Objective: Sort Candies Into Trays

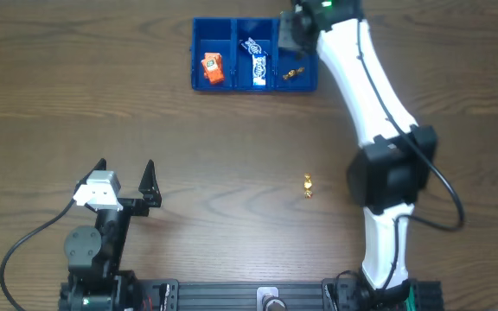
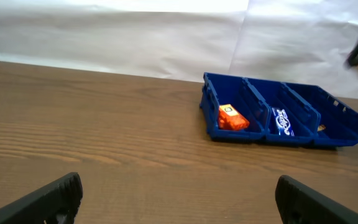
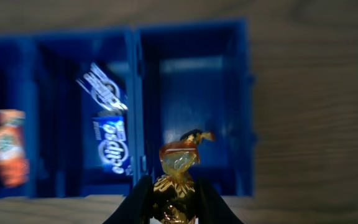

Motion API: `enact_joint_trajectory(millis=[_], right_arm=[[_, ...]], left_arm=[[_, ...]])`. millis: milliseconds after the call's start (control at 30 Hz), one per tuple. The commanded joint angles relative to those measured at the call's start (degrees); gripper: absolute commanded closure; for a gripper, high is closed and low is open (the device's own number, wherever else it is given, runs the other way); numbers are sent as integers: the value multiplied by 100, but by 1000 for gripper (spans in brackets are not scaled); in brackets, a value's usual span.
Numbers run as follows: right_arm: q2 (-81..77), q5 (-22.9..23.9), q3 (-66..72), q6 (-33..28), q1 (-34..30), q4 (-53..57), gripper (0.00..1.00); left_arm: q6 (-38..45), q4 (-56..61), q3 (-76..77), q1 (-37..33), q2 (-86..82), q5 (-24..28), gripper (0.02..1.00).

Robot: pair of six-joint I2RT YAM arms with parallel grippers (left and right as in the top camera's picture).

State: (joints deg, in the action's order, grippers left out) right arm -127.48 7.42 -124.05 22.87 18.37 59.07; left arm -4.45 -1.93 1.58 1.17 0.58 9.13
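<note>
Wood table (image 1: 102, 104), both arms based at its near edge. Right arm (image 1: 366, 82) stretches out to the far side, left arm (image 1: 102, 233) is parked near its base. Blue tray (image 1: 195, 53) with three compartments sits at the far middle of the table. Right gripper (image 3: 174, 200) hangs above the tray's right compartment, fingers (image 3: 140, 198) clamped on held gold candy (image 3: 178, 169); wrapper body sits between the tips, twisted end sticks out past them. Left gripper (image 1: 126, 175) is over bare table well short of the tray, fingers (image 2: 55, 196) wide apart, nothing between them. Orange candy (image 1: 213, 67) in left compartment, blue candies (image 1: 255, 56) in middle, sorted gold candy (image 1: 294, 75) in right. Loose gold candy (image 1: 308, 185) lies on the table beside the right arm
</note>
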Motion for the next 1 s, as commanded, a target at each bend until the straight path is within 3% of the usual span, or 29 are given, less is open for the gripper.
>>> enact_joint_trajectory(millis=[33, 67, 100, 267, 333, 467, 667, 833, 1000], right_arm=[[-426, 48, -92, -151, -52, -155, 704], [-433, 50, -87, -151, -90, -157, 579], [-433, 48, -83, -151, -114, -157, 540], [-387, 4, -83, -157, -236, -42, 443], [-328, 9, -83, -208, -221, 109, 314], [13, 50, -79, -304, -76, 409, 196], [1266, 96, 918, -302, 256, 584, 145], [2927, 85, 3309, 39, 426, -181, 106], [4129, -20, 5399, 586, 660, -236, 34]], left_arm=[[20, -160, -131, -31, -33, 122, 20], [20, -160, -131, -31, -33, 122, 20], [20, -160, -131, -31, -33, 122, 20], [20, -160, -131, -31, -33, 122, 20], [20, -160, -131, -31, -33, 122, 20], [20, -160, -131, -31, -33, 122, 20], [20, -160, -131, -31, -33, 122, 20], [20, -160, -131, -31, -33, 122, 20], [20, -160, -131, -31, -33, 122, 20]])
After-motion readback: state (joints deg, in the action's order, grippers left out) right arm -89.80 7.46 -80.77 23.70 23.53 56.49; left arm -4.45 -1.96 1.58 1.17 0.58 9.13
